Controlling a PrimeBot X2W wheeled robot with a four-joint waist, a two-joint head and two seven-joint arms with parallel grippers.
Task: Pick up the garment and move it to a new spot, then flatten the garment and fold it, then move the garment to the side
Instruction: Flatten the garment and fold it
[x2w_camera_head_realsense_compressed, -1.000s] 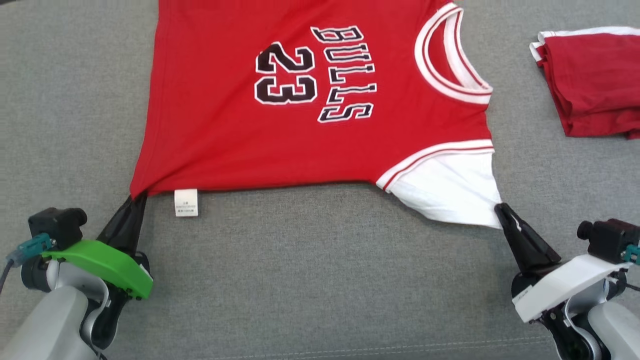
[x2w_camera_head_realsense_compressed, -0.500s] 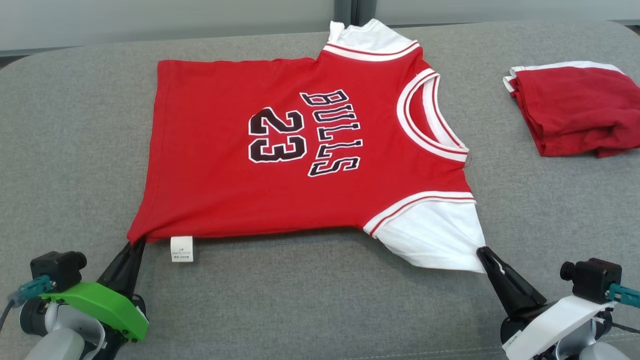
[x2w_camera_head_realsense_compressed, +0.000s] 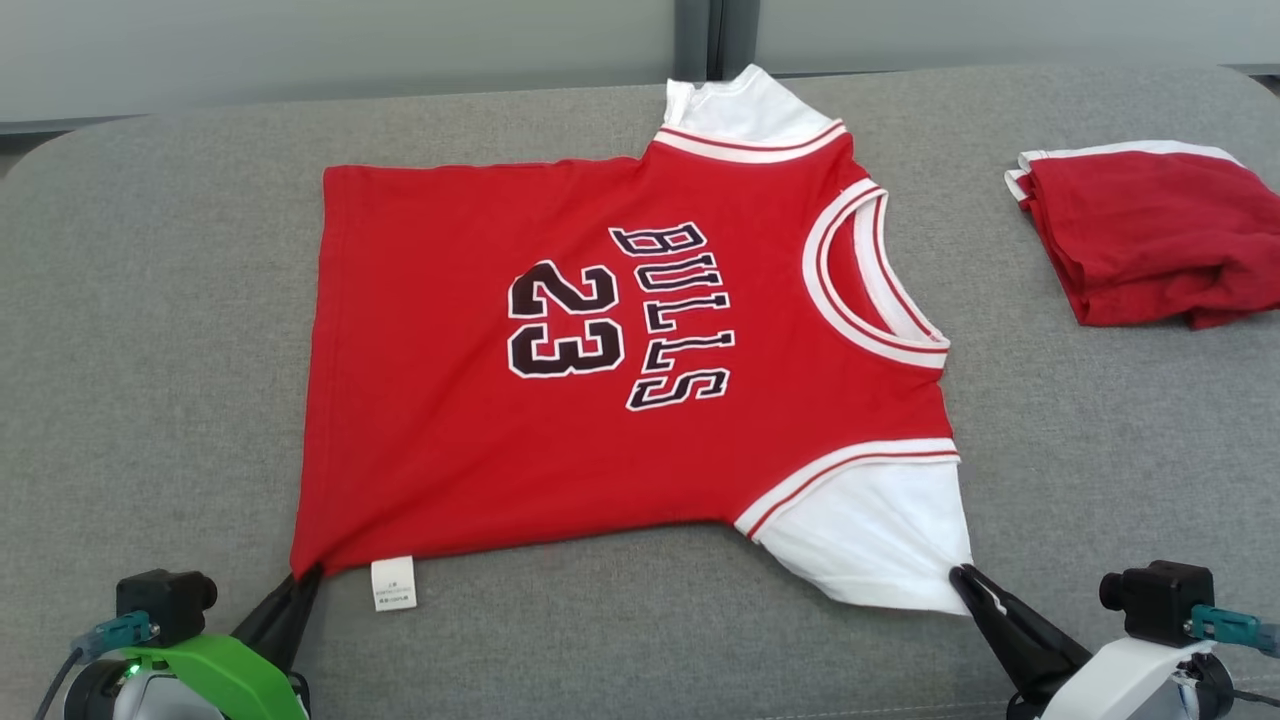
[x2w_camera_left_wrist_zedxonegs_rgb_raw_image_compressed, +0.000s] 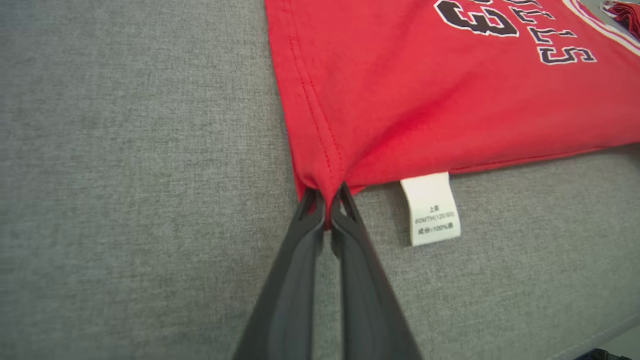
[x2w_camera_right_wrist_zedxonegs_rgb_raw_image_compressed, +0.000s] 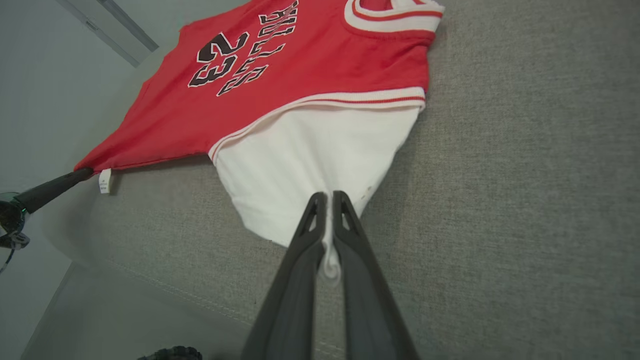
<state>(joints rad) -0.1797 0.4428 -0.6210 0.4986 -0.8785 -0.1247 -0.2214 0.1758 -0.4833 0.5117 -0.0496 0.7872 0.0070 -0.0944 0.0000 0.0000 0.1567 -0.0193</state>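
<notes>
jersey (x2w_camera_left_wrist_zedxonegs_rgb_raw_image_compressed: 425, 90): wholly in view | folded red garment (x2w_camera_head_realsense_compressed: 1150, 240): right side cut off | care label (x2w_camera_head_realsense_compressed: 393, 584): print illegible

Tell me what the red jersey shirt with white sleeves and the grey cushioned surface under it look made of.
Red jersey shirt: soft matte knit, probably cotton; it gathers into fine puckers at the pinched corners and lies limp.
Grey cushioned surface: coarse woven upholstery fabric, matte and heathered; the weave grain and mottled threads show up close.

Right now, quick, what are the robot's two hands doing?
Left gripper: closed, pinching the bottom corner of the red jersey.
Right gripper: closed, pinching the edge of its white sleeve.
</notes>
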